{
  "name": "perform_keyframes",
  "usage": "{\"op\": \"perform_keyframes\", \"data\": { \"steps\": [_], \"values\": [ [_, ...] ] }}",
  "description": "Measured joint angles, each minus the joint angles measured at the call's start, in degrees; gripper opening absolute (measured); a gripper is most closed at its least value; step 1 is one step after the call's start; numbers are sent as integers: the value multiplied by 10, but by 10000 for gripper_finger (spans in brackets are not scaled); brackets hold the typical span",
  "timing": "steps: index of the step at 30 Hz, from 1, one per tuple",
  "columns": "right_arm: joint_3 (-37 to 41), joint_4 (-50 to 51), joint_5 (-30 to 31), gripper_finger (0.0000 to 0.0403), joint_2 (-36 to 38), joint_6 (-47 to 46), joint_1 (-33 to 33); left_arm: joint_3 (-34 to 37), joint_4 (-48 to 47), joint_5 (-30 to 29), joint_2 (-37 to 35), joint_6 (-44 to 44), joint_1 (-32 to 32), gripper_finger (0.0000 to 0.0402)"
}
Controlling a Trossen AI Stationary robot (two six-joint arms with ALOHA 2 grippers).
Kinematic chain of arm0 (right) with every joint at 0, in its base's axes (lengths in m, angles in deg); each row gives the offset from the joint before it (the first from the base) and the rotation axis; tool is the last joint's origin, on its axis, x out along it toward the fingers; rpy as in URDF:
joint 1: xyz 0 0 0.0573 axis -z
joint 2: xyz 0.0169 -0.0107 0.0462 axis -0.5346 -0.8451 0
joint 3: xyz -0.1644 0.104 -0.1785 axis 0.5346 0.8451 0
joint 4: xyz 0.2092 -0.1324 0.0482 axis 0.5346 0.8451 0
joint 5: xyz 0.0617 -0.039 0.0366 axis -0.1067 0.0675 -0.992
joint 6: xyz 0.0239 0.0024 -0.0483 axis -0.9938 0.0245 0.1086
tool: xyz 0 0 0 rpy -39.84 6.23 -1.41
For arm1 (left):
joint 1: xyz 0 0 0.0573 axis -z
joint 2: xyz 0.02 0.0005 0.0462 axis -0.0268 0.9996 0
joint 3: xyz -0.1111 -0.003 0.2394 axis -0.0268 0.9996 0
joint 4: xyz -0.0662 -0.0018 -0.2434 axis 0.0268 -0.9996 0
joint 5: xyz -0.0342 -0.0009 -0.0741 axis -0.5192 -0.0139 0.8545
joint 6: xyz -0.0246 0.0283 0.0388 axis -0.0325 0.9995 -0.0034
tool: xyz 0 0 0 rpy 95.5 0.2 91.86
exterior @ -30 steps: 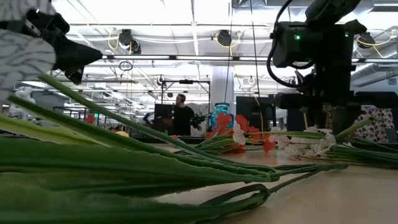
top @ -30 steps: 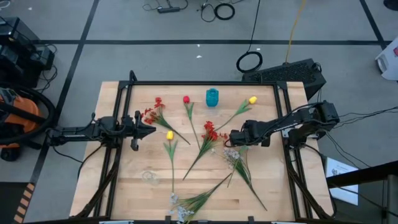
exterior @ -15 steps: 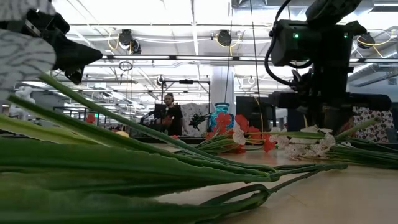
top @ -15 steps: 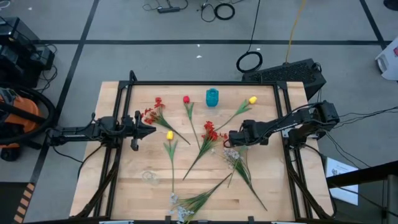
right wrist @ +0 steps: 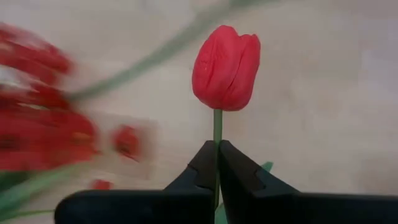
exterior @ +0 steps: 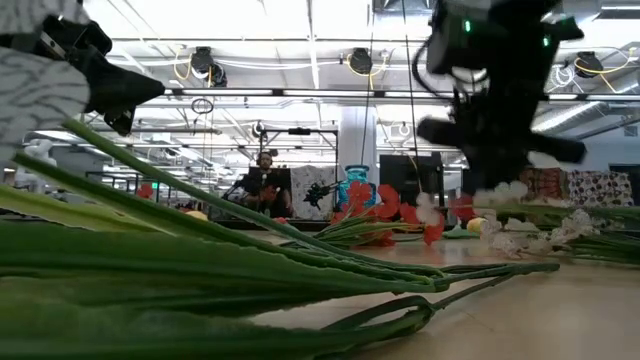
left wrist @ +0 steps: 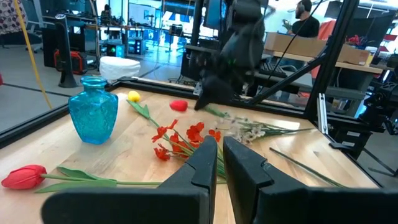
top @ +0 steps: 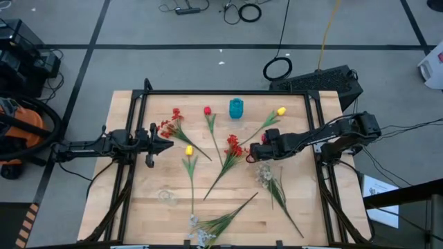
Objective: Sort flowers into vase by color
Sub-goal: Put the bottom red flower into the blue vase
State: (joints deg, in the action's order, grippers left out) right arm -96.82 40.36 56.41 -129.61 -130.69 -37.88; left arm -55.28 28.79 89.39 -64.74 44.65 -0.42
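Observation:
My right gripper point(top: 252, 151) is at mid-table, shut on a red-bud flower point(right wrist: 225, 67), beside a red berry spray point(top: 234, 146). The teal vase point(top: 236, 108) stands upright at the far middle. A faint clear glass vase point(top: 165, 196) is at the near left. Lying flat on the table are another red bud point(top: 207, 111), a red spray point(top: 169, 124), yellow buds point(top: 280, 111) point(top: 189, 150) and white blossom sprays point(top: 264, 173) point(top: 197, 225). My left gripper point(top: 169, 144) hovers at the left, shut and holding nothing. My right gripper pinches the thin green stem point(right wrist: 217, 127) just below the red bud, between its two fingertips. The fingers come from the table's right and lie along the stem. The bud sticks out beyond the fingertips, over the wood. The gripper hides part of the rest of the stem.
A black frame point(top: 221, 93) edges the table. Flower stems cross the middle and the near part of the table. Bare wood shows at the near left point(top: 138, 207) and the far right point(top: 297, 124). A person point(exterior: 262, 180) is in the room beyond the table.
My right gripper has shut on the red bud's stem. It has risen and tipped, shifting a little toward the table's left. The white blossom spray beside it has slid toward the near right, and its stem now lies farther out.

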Motion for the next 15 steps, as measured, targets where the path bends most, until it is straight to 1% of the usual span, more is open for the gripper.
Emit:
{"op": "perform_keyframes", "data": {
  "steps": [5,7,10,11,15],
  "values": [
    [-62,3,88,1,41,85,0,0,1,0,0,0,0,34],
    [-86,2,114,1,57,142,0,0,1,0,0,0,0,34],
    [-123,4,139,1,77,261,0,0,1,-1,0,0,0,34],
    [-132,4,150,1,84,287,0,0,0,-1,0,0,0,34],
    [-156,-10,213,1,100,346,4,0,0,0,0,0,0,34]
  ]
}}
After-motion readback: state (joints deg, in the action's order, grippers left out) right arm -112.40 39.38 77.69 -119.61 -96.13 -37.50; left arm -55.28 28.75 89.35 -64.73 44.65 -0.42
